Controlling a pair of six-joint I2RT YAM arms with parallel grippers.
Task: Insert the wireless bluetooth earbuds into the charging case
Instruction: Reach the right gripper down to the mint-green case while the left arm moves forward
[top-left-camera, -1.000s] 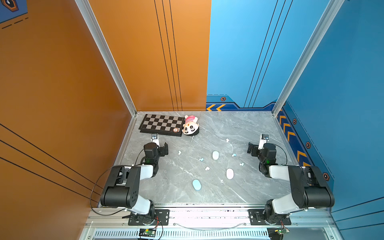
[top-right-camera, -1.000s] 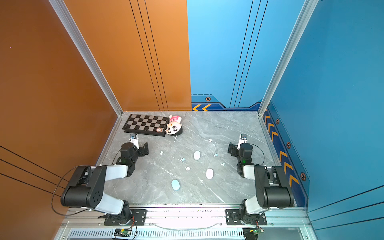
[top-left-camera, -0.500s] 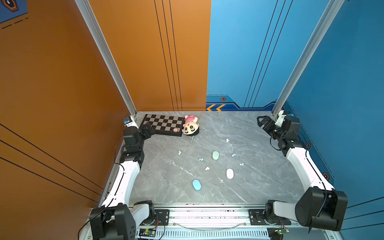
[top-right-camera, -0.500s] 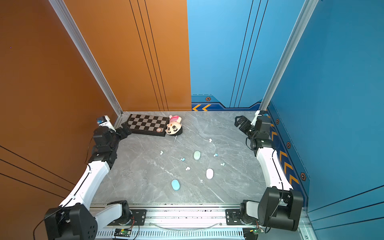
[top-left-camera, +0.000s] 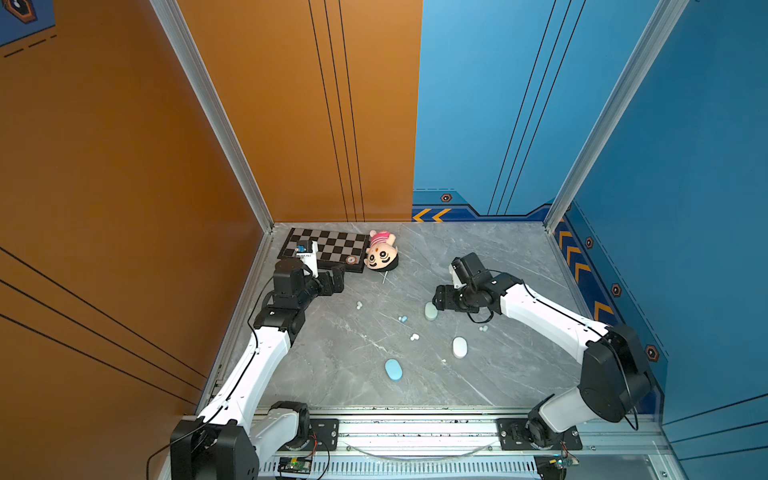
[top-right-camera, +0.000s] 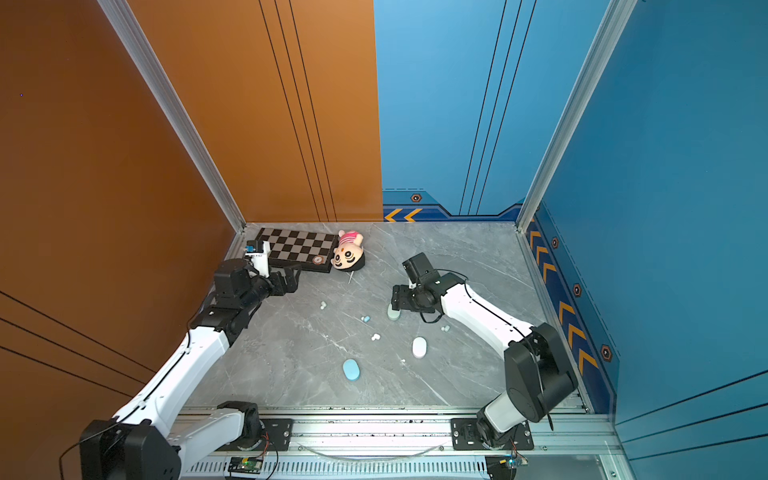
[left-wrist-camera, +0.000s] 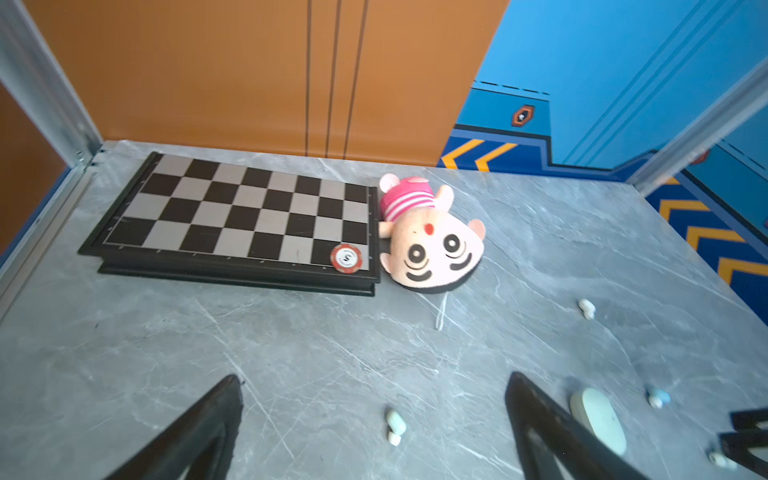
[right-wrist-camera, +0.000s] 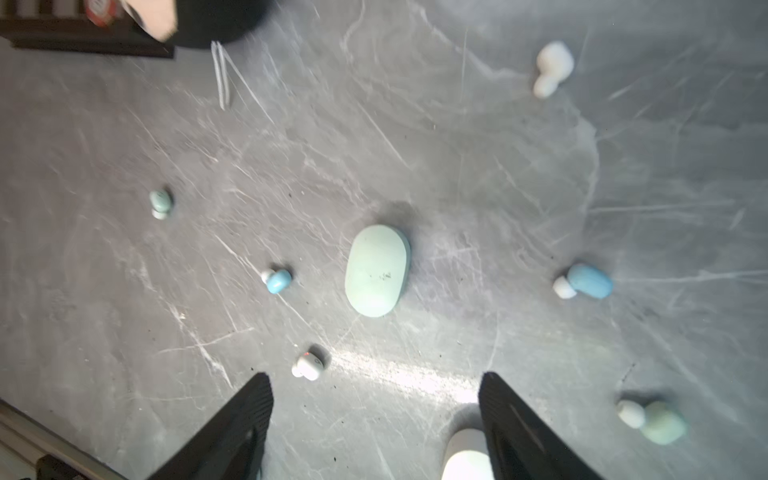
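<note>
A shut mint charging case (right-wrist-camera: 377, 270) lies on the grey table, ahead of my right gripper (right-wrist-camera: 374, 376), which hovers open and empty just above it (top-left-camera: 438, 299). Earbuds lie scattered round the case: a blue earbud (right-wrist-camera: 277, 280), a second blue earbud (right-wrist-camera: 588, 280), a white earbud (right-wrist-camera: 309, 365), another white earbud (right-wrist-camera: 552, 66), a mint earbud (right-wrist-camera: 656, 422). My left gripper (top-left-camera: 334, 279) hangs open and empty near the chessboard, with one more mint earbud (left-wrist-camera: 395, 424) on the table between its fingers' line of sight. A white case (top-left-camera: 460, 347) and a blue case (top-left-camera: 393, 370) lie nearer the front.
A black chessboard (top-left-camera: 328, 245) with a red chip (left-wrist-camera: 346, 258) lies at the back left, and a plush doll head (top-left-camera: 381, 253) rests against it. Orange and blue walls close in the table (top-left-camera: 519, 257) on three sides. A metal rail runs along the front.
Both arms have swung from the back corners in toward the table's middle. The right gripper has come over the mint case and its jaws have narrowed a little.
</note>
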